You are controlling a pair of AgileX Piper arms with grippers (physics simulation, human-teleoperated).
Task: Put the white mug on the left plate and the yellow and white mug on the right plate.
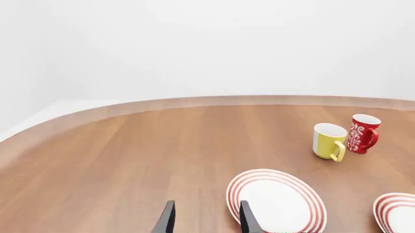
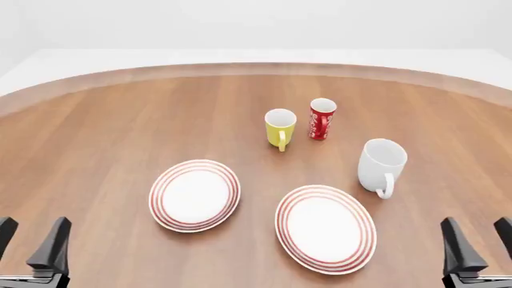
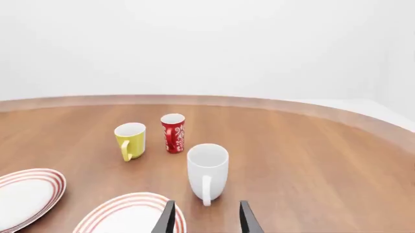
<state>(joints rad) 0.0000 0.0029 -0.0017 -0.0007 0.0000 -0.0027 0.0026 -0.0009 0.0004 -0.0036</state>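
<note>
Currently both arms sit low at the near edge of the wooden table (image 2: 120, 114), one at each corner of the front view. Left gripper (image 2: 30, 243): jaws apart, nothing between them. Right gripper (image 2: 478, 240): jaws likewise spread, holding nothing.

White mug (image 2: 381, 165) stands upright on bare wood on the right side, handle toward the near edge, just beyond the right plate (image 2: 325, 227) and not on it. Yellow and white mug (image 2: 280, 128) stands upright farther back near the middle, handle also nearward. Red patterned mug (image 2: 322, 119) stands just beside it on its right, a narrow gap between them.

Left plate (image 2: 194, 194) lies flat left of centre, close to the right plate, not touching. Both plates bare.
</note>
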